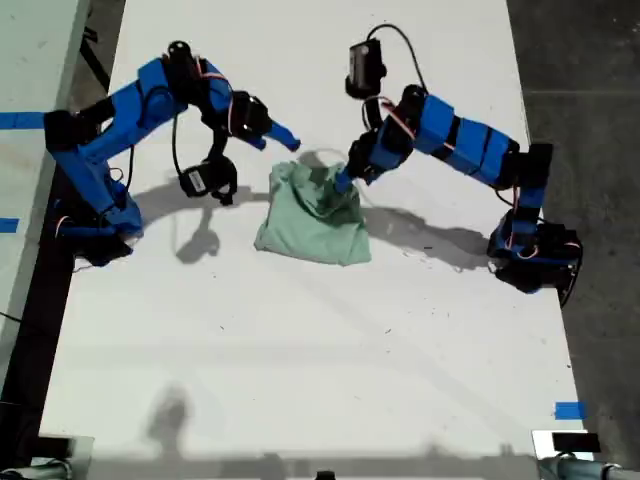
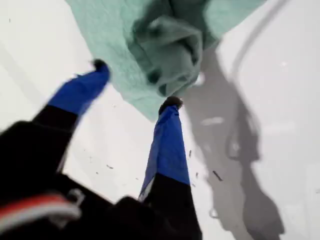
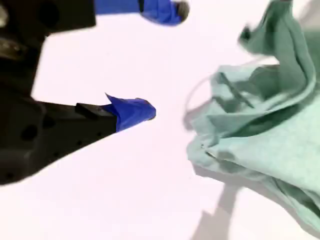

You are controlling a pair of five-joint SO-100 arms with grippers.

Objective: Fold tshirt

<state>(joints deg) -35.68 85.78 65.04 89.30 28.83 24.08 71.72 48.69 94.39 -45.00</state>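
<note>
The pale mint-green tshirt (image 1: 315,215) lies folded into a rough square, rumpled at its back edge, on the white table (image 1: 300,350), near the middle of the exterior view. My first gripper (image 1: 345,178) comes in from the exterior view's right and is open, its blue fingertips (image 2: 170,104) at the edge of the tshirt (image 2: 125,35). My second gripper (image 1: 285,140), on the arm at the exterior view's left, is open above bare table, a short way from the tshirt (image 3: 265,145). In the second wrist view my second gripper (image 3: 164,61) has nothing between its fingers.
The arm bases stand at the table's edges on the exterior view's left (image 1: 95,225) and right (image 1: 535,255). Dark floor (image 1: 590,100) borders the table on the exterior view's right. A blue tape mark (image 1: 570,410) sits near the lower right of that view.
</note>
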